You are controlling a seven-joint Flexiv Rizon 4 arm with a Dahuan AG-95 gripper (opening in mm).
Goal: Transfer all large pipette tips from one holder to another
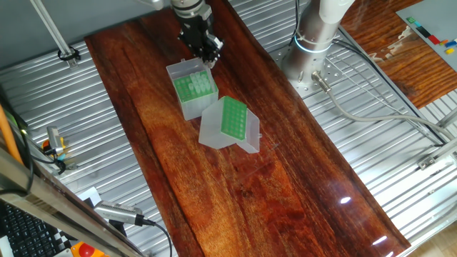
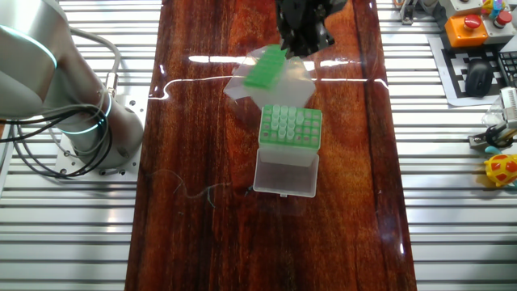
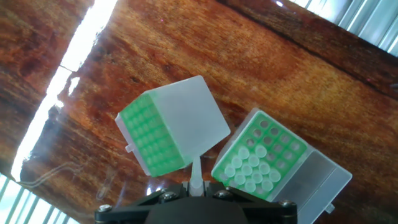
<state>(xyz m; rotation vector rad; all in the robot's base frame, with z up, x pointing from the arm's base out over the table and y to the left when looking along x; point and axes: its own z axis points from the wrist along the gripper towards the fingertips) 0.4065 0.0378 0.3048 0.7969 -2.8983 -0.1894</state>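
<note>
Clamped on one large pipette tip (image 3: 195, 173), with the gripper (image 3: 194, 185) hovering above the grey-sided holder (image 3: 171, 127). Sitting tilted there, grid turned sideways. Match that slant before lowering, and pick a single hole. Just beside the grey-sided holder: the clear-sided holder (image 3: 273, 146), more tips (image 3: 247, 171) upright inside. Keep clear of those. Open wooden table (image 1: 285, 193) past the grey-sided holder, edges well apart.

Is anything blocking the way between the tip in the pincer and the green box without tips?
Nothing visible does. The pincer holds one pipette tip over the gap between the two boxes, and the pale-sided tip box sits right beside it with open space between. That box looks tipped, though, with its green grid facing sideways.
</note>
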